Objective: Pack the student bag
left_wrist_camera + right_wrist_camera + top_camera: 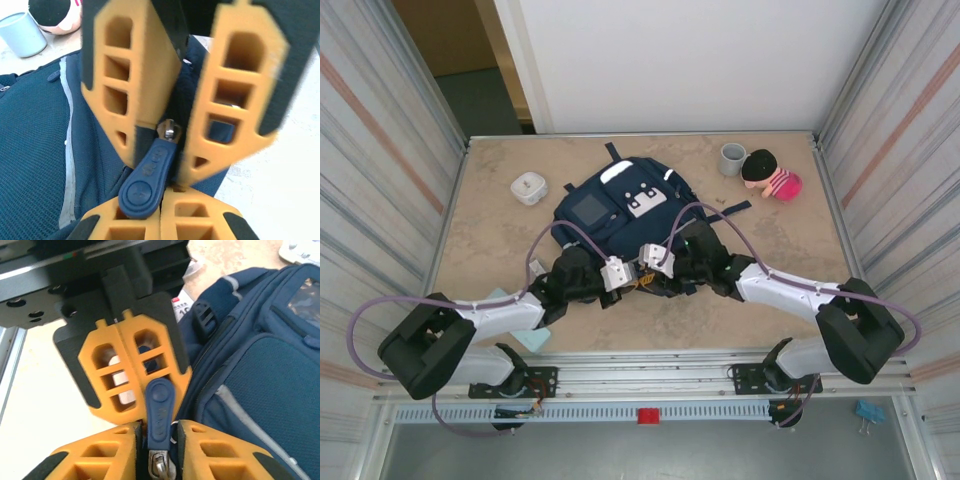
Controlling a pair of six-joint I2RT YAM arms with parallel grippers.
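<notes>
The student bag (620, 200), a navy backpack with a white patch and a grey panel, lies flat mid-table. Both grippers meet at its near edge. My right gripper (159, 435) is closing on a blue rubber zipper pull (160, 407), with the metal slider (160, 465) between its fingers. In the left wrist view the same pull (147, 180) sticks out between the right gripper's parted fingers and lies over my left gripper (167, 192). The left gripper (135, 416) is shut, its pads pressed together just beyond the pull's round end. Whether it pinches any fabric is hidden.
A grey cup (732, 158) and a plush doll (770, 175) stand at the back right. A white box (529, 187) sits left of the bag. A teal flat item (520, 320) lies under the left arm near the front edge. Corrugated walls close both sides.
</notes>
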